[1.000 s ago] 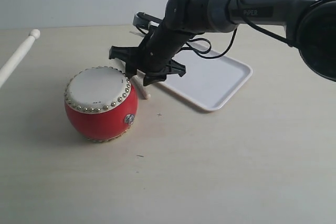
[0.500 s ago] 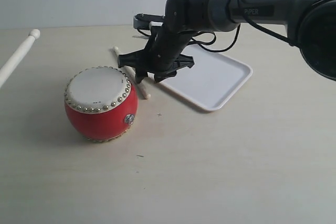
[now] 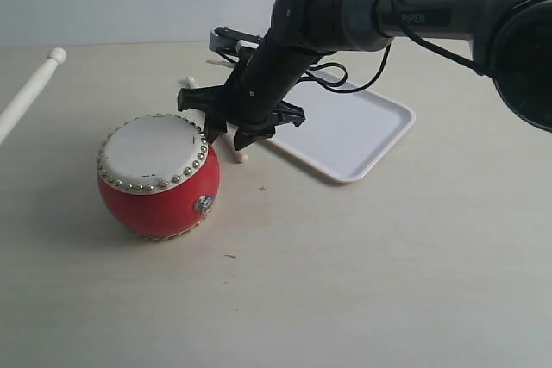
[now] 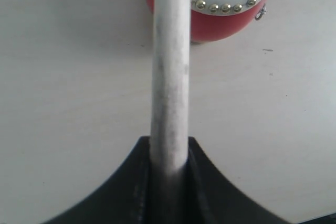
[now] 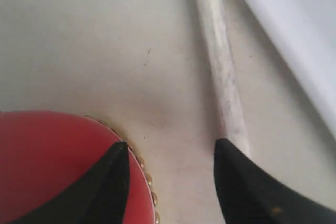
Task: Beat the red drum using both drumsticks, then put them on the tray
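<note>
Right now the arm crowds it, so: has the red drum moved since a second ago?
Yes: the red drum slid left and nearer the camera, away from the tray.

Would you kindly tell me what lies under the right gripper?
A drumstick lies on the table beside the tray. It passes beneath one finger of the open right gripper, which hides its end; the other finger overlaps the red drum.

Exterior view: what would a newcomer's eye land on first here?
The red drum, glossy with a gold-studded white top, sits left of centre on the pale table. Just beyond it the right gripper hangs open over a drumstick lying between the drum and the white tray. The left gripper grips the other drumstick, which pokes in from the far left.
</note>
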Motion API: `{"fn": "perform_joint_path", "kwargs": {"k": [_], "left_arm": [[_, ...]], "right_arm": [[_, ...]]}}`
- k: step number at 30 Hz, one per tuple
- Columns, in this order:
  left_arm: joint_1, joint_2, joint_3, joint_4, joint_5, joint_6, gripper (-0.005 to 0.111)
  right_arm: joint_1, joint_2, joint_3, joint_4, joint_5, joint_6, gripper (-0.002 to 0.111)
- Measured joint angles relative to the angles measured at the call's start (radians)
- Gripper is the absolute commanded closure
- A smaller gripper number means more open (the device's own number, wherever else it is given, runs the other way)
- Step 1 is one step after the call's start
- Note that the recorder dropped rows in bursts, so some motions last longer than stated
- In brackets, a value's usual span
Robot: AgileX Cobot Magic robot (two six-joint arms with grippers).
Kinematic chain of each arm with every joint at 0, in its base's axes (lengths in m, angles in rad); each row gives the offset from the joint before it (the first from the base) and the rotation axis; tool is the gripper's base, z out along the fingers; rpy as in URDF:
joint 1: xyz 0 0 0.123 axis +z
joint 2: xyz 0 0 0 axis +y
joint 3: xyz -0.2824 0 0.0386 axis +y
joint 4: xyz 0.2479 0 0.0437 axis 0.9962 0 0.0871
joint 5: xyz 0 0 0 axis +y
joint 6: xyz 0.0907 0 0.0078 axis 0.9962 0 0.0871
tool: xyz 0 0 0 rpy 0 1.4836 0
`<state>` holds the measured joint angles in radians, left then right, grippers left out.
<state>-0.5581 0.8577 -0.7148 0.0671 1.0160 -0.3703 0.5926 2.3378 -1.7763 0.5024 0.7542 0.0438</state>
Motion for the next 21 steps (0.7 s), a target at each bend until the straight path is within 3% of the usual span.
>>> {"fn": "perform_joint_path", "kwargs": {"k": [10, 21], "left_arm": [[0.000, 0.000, 0.000, 0.000, 0.000, 0.000, 0.107], [0.000, 0.000, 0.000, 0.000, 0.001, 0.000, 0.107]], "right_arm": [[0.000, 0.010, -0.022, -0.259, -0.052, 0.005, 0.060], [0.000, 0.054, -0.098, -0.294, -0.001, 0.029, 0.060]]}}
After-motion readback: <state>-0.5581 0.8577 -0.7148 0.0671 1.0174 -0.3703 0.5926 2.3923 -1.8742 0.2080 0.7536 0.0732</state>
